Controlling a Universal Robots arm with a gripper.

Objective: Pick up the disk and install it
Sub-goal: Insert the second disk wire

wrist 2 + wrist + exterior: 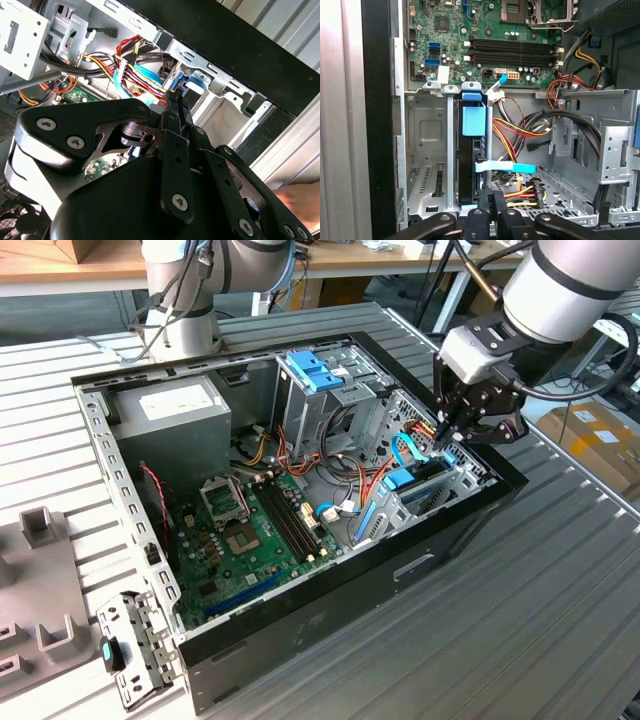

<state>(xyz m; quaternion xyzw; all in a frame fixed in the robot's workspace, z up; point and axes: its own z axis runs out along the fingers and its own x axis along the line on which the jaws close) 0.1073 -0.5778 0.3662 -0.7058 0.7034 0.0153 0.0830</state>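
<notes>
Taking the open computer case (300, 580) as the landmark and reading the exterior view from its left to its right: the grey power supply (170, 410) sits in the case's far left corner, the green motherboard (240, 540) covers the floor beside it, the tall grey bay (325, 405) with its blue clip stands at the right end of the far wall, and the drive cage occupies the case's right-hand end.

The disk (470, 165) is in that cage — standing on edge in a slot between the metal uprights, its dark body framed by blue rails, a blue tab at the end nearer the motherboard. Its long axis runs from the case's outer wall inward toward the motherboard (so it lies lengthwise along the slot, not across it).

The gripper (452, 440) hangs over the same end of the case, at the cage. In the first wrist view its fingertips (495, 202) look pressed close together at the disk's outer end, apparently on or just at its edge; whether they truly pinch it I cannot tell. The disk therefore lies straight ahead of the fingers, stretching away from them toward the motherboard, with a bundle of red, yellow and black wires (520, 135) just beside it.
</notes>
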